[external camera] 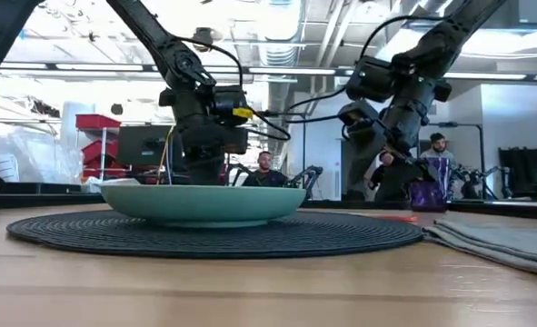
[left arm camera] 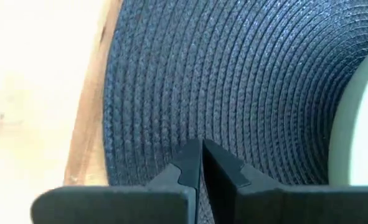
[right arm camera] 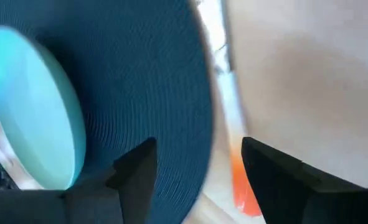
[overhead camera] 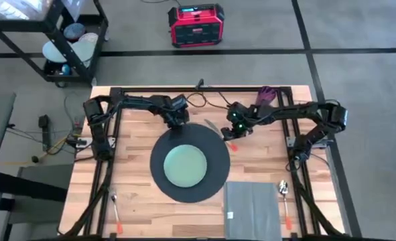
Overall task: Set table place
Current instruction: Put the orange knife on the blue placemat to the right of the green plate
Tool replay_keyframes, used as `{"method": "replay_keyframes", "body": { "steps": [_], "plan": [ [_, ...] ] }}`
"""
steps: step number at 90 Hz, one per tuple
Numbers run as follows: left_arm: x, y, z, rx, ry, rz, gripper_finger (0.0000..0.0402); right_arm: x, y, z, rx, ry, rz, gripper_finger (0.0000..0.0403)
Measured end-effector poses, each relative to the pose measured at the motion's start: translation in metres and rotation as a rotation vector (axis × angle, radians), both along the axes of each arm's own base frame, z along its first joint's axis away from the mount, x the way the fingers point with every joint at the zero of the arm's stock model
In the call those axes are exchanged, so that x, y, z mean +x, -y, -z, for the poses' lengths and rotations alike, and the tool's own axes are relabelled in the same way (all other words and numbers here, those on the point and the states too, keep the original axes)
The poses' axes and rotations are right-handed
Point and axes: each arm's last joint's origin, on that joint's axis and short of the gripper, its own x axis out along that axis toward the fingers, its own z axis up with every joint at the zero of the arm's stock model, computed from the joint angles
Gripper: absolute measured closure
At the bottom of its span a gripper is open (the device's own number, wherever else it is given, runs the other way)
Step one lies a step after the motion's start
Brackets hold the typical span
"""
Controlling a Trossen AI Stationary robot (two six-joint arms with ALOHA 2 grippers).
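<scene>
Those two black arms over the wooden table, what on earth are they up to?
They are laying a place setting. A round dark placemat lies on the table with a pale green plate on it. The left pincer, fingers shut, sits at the mat's far edge. The right pincer is open, above an orange-handled utensil beside the mat, not yet gripping it. A grey napkin, a spoon and another utensil wait near the front edge.

2 dark jointed arms, black cables
</scene>
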Motion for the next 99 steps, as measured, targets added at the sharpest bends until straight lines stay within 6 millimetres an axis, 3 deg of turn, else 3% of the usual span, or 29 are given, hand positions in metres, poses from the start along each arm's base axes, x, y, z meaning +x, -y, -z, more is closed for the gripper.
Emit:
{"method": "replay_keyframes", "body": {
  "steps": [31,63,99],
  "plan": [
    [0.001,0.000,0.000,-0.004,0.012,0.005,0.0401,-0.015,-0.009,0.008,-0.122,-0.233,-0.030,0.0184],
    [0.001,0.000,0.000,-0.001,0.015,0.008,0.0401,-0.006,-0.023,0.007,-0.135,-0.184,-0.062,0.0184],
    [0.001,0.000,-0.001,-0.002,0.014,0.008,0.0401,0.007,-0.036,0.030,-0.113,-0.231,-0.095,0.0186]
  ]
}}
